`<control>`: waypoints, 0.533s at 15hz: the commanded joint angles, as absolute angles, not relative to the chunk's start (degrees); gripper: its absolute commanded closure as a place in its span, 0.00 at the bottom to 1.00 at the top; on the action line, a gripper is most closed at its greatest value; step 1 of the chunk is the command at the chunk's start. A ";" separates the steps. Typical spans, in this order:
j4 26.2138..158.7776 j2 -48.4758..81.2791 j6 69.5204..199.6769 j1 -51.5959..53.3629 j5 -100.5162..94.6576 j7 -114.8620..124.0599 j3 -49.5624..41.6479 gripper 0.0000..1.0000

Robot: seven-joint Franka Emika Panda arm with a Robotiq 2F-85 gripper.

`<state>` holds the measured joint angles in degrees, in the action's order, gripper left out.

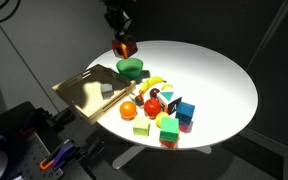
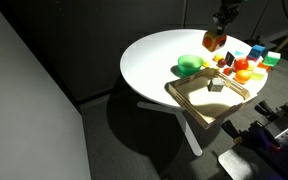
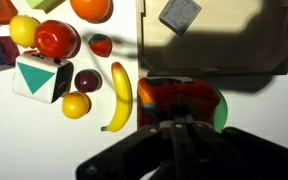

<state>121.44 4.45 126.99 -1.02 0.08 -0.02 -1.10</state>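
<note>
My gripper hangs above the far-left part of the round white table, shut on an orange-red block. The block hovers well above a green bowl. In an exterior view the block is up and to the right of the bowl. In the wrist view the dark fingers meet over the block, and only the bowl's green rim shows beside it.
A wooden tray holding a grey cube overhangs the table's edge beside the bowl. A banana, red apple, orange and several coloured blocks crowd the near side of the table.
</note>
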 commanded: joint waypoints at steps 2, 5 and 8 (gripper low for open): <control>122.16 3.29 127.25 0.46 -0.20 0.02 0.33 1.00; 122.37 3.02 127.22 1.24 0.00 -0.19 1.10 1.00; 123.03 2.65 127.22 1.88 0.06 -0.32 1.77 1.00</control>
